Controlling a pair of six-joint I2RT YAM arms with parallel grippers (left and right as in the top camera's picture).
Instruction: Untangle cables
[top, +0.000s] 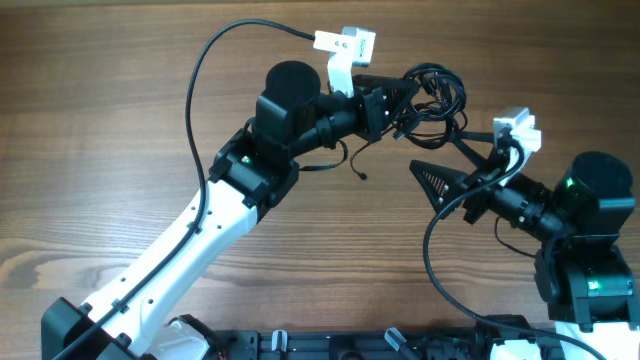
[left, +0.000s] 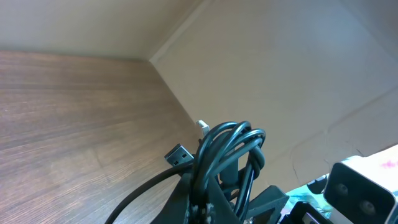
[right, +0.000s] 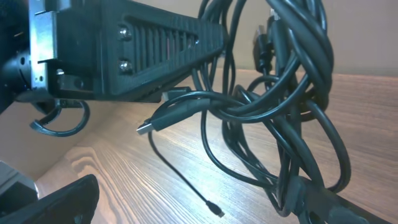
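The cables (top: 436, 95) are a knotted bundle of thin dark wires, lifted off the wooden table. My left gripper (top: 395, 108) is shut on them; in the left wrist view the loops (left: 230, 149) rise out of its jaws (left: 211, 208), with a USB plug (left: 179, 154) sticking out. My right gripper (top: 450, 165) is open, fingers wide apart (right: 193, 205). Several strands of the bundle (right: 280, 106) loop round its right finger. One USB plug (right: 146, 127) and a thin wire with a small plug (right: 214, 210) hang loose towards the table.
The left arm's thick black cable (top: 215, 90) arcs over the table at the left. White camera mounts stand on both wrists (top: 350, 45) (top: 518, 128). The left gripper's ribbed finger (right: 155, 43) fills the top of the right wrist view. A pale wall (left: 280, 74) lies beyond the table edge.
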